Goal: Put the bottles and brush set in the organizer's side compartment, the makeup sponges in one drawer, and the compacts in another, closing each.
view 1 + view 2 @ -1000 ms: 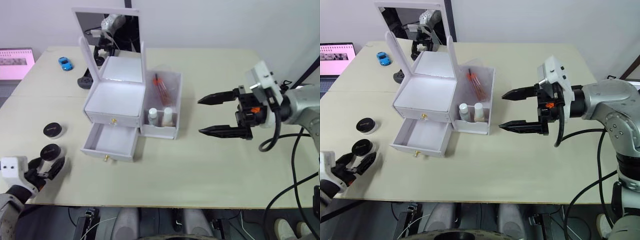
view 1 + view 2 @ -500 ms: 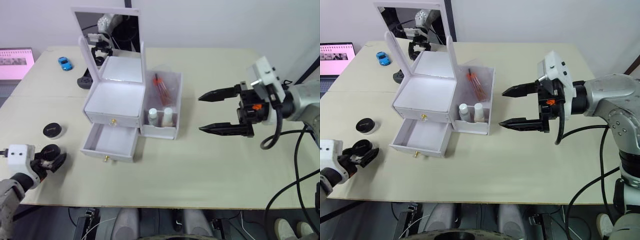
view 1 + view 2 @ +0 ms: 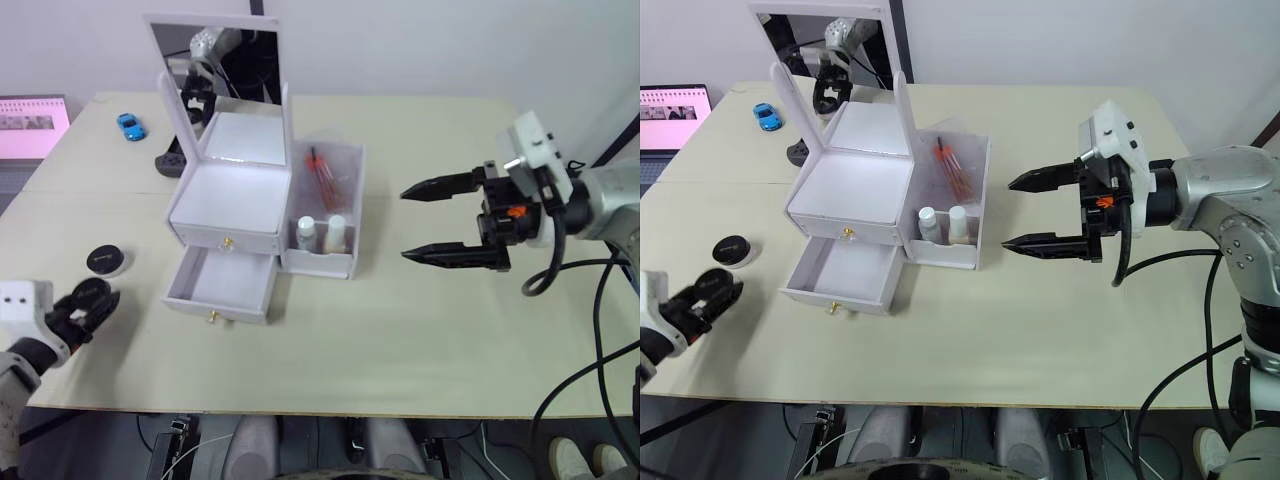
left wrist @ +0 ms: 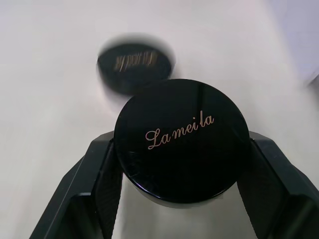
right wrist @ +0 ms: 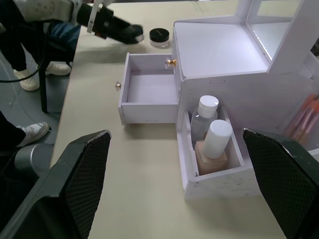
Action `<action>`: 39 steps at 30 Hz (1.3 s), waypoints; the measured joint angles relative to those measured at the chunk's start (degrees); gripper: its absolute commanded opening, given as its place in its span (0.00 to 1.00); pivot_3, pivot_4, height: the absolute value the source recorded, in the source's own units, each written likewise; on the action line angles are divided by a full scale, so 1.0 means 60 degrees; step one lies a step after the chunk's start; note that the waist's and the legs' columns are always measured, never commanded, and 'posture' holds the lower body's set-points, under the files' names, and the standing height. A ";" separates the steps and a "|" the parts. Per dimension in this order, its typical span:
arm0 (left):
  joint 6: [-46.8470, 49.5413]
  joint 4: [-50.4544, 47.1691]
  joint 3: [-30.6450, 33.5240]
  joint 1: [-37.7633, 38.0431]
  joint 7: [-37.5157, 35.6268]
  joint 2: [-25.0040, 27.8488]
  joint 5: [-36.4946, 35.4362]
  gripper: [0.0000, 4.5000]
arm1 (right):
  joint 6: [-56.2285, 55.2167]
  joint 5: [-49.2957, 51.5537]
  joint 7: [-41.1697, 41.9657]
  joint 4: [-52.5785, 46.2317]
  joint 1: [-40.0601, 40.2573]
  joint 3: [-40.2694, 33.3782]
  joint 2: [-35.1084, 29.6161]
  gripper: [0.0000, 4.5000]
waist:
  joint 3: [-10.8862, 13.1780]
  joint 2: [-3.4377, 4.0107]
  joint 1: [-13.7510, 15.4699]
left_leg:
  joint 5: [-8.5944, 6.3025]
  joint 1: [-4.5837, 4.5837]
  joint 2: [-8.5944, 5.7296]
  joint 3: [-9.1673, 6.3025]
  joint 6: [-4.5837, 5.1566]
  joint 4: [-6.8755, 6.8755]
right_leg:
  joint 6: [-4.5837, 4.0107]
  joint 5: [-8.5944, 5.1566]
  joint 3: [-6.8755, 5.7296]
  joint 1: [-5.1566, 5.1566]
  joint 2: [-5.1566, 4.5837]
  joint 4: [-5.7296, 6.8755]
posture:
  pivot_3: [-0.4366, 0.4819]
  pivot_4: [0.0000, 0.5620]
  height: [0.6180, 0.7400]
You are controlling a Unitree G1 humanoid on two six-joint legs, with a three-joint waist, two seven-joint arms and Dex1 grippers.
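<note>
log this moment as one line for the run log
left hand: shut on black compact | right hand: open, idle | lower drawer: open, empty | second compact: on table

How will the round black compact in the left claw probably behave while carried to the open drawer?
The compact looks rigid, so it should not flex. Its glossy curved rim may slip between the left claw's fingers. Dropped on edge, it could roll.

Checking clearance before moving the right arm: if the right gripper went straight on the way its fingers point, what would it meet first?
Most likely the organizer's side compartment holding the two bottles: the open right gripper points across bare table at it. Height is hard to judge, so it might pass just above the rim.
</note>
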 measured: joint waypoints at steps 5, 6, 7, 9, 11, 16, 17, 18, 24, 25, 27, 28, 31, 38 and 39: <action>0.0121 -0.1309 -0.0631 -0.0094 -0.1386 0.0369 -0.0801 0.59 | -0.0081 -0.0056 0.0047 0.0012 -0.0003 0.0029 0.0006 1.00 | 0.0001 0.0001 -0.0005 | 0.0000 -0.0002 -0.0001 0.0008 0.0000 -0.0003 | 0.0000 0.0000 0.0007 0.0000 0.0002 -0.0004 | 0.48 0.27 0.87; 0.0228 -0.1520 -0.0874 -0.0199 -0.1561 0.0423 -0.0925 0.59 | -0.0087 -0.0057 0.0048 0.0018 -0.0005 0.0037 0.0007 1.00 | 0.0001 0.0002 -0.0002 | 0.0000 -0.0001 0.0000 0.0007 0.0000 -0.0003 | 0.0000 0.0000 0.0007 0.0000 0.0003 -0.0003 | 0.48 0.27 0.87; 0.0317 -0.1684 -0.1070 -0.0318 -0.1659 0.0436 -0.1026 0.59 | -0.0091 -0.0056 0.0046 0.0019 -0.0013 0.0062 0.0011 1.00 | 0.0002 0.0003 -0.0006 | 0.0000 -0.0001 0.0001 0.0006 0.0000 -0.0003 | 0.0000 0.0000 0.0007 -0.0001 0.0006 -0.0003 | 0.48 0.27 0.87; 0.0556 -0.1907 -0.1493 -0.0647 -0.1766 0.0518 -0.1152 0.59 | -0.0090 -0.0056 0.0027 0.0018 -0.0012 0.0071 0.0012 1.00 | 0.0002 0.0002 -0.0008 | 0.0001 0.0000 0.0002 0.0004 0.0001 -0.0001 | 0.0001 0.0001 0.0008 -0.0001 0.0012 0.0002 | 0.48 0.27 0.87; 0.0841 -0.2071 -0.1884 -0.1045 -0.1743 0.0551 -0.1276 0.59 | -0.0058 -0.0045 -0.0060 -0.0017 0.0038 0.0027 -0.0001 1.00 | 0.0002 0.0002 -0.0008 | 0.0001 0.0002 0.0001 0.0005 0.0002 -0.0001 | 0.0004 0.0003 0.0014 0.0000 0.0014 0.0005 | 0.48 0.27 0.87; 0.1027 -0.2257 -0.2876 -0.1291 -0.1525 0.0543 -0.0932 0.59 | 0.0125 0.0058 -0.0305 -0.0201 0.0378 -0.0141 -0.0045 1.00 | 0.0001 0.0002 -0.0042 | 0.0001 0.0006 0.0003 0.0011 0.0004 -0.0002 | 0.0012 0.0007 0.0035 0.0001 0.0028 0.0001 | 0.48 0.27 0.87; 0.0972 -0.2220 -0.3016 -0.1306 -0.1451 0.0542 -0.0741 0.59 | 0.0163 0.0067 -0.0339 -0.0223 0.0409 -0.0185 -0.0048 1.00 | 0.0001 0.0002 -0.0028 | 0.0001 0.0008 0.0004 0.0009 0.0004 -0.0003 | 0.0011 0.0007 0.0035 0.0000 0.0031 0.0002 | 0.48 0.27 0.87; 0.0891 -0.2189 -0.3192 -0.1330 -0.1402 0.0536 -0.0543 0.59 | 0.0181 0.0091 -0.0377 -0.0256 0.0480 -0.0260 -0.0060 1.00 | 0.0001 0.0002 -0.0011 | 0.0001 0.0008 0.0005 0.0006 0.0004 -0.0001 | 0.0011 0.0007 0.0035 0.0001 0.0035 0.0003 | 0.48 0.27 0.87; 0.0819 -0.1931 -0.3501 -0.1734 -0.1170 0.0528 -0.0136 0.59 | 0.0191 0.0251 -0.0497 -0.0501 0.0686 -0.0469 -0.0124 1.00 | 0.0002 0.0001 0.0001 | 0.0002 0.0007 0.0005 0.0006 0.0004 0.0007 | 0.0009 0.0010 0.0047 0.0003 0.0037 0.0002 | 0.48 0.27 0.87; 0.0856 -0.1937 -0.3502 -0.1742 -0.1164 0.0535 -0.0138 0.59 | 0.0192 0.0253 -0.0510 -0.0513 0.0719 -0.0481 -0.0143 1.00 | 0.0002 0.0001 0.0003 | 0.0002 0.0006 0.0004 0.0008 0.0003 0.0008 | 0.0010 0.0010 0.0049 0.0003 0.0037 0.0001 | 0.48 0.27 0.87; 0.0919 -0.1969 -0.3502 -0.1743 -0.1147 0.0554 -0.0136 0.59 | 0.0192 0.0258 -0.0519 -0.0563 0.0743 -0.0482 -0.0160 1.00 | 0.0002 0.0001 0.0004 | 0.0002 0.0005 0.0004 0.0008 0.0004 0.0007 | 0.0010 0.0011 0.0050 0.0003 0.0038 0.0000 | 0.48 0.27 0.87; 0.0930 -0.1983 -0.3502 -0.1743 -0.1140 0.0576 -0.0135 0.59 | 0.0192 0.0260 -0.0520 -0.0568 0.0745 -0.0483 -0.0162 1.00 | 0.0002 0.0001 0.0004 | 0.0002 0.0005 0.0004 0.0007 0.0004 0.0006 | 0.0010 0.0011 0.0050 0.0003 0.0038 0.0000 | 0.48 0.27 0.87; 0.1078 -0.2092 -0.3486 -0.1718 -0.1106 0.0639 -0.0155 0.59 | 0.0192 0.0263 -0.0520 -0.0568 0.0754 -0.0483 -0.0166 1.00 | 0.0002 0.0002 0.0002 | 0.0002 0.0005 0.0004 0.0007 0.0004 0.0004 | 0.0010 0.0011 0.0050 0.0002 0.0039 0.0000 | 0.48 0.27 0.87; 0.1428 -0.2197 -0.3349 -0.1759 -0.1087 0.0742 -0.0397 0.99 | 0.0184 0.0263 -0.0508 -0.0568 0.0754 -0.0480 -0.0165 1.00 | 0.0002 0.0001 -0.0005 | 0.0002 0.0006 0.0005 0.0007 0.0004 0.0005 | 0.0011 0.0011 0.0050 0.0002 0.0041 0.0001 | 0.48 0.27 0.87; 0.1523 -0.2197 -0.3294 -0.1762 -0.1091 0.0790 -0.0484 0.99 | 0.0185 0.0264 -0.0503 -0.0568 0.0754 -0.0479 -0.0165 1.00 | 0.0002 0.0002 -0.0005 | 0.0002 0.0007 0.0005 0.0007 0.0004 0.0005 | 0.0011 0.0011 0.0050 0.0002 0.0041 0.0001 | 0.48 0.27 0.87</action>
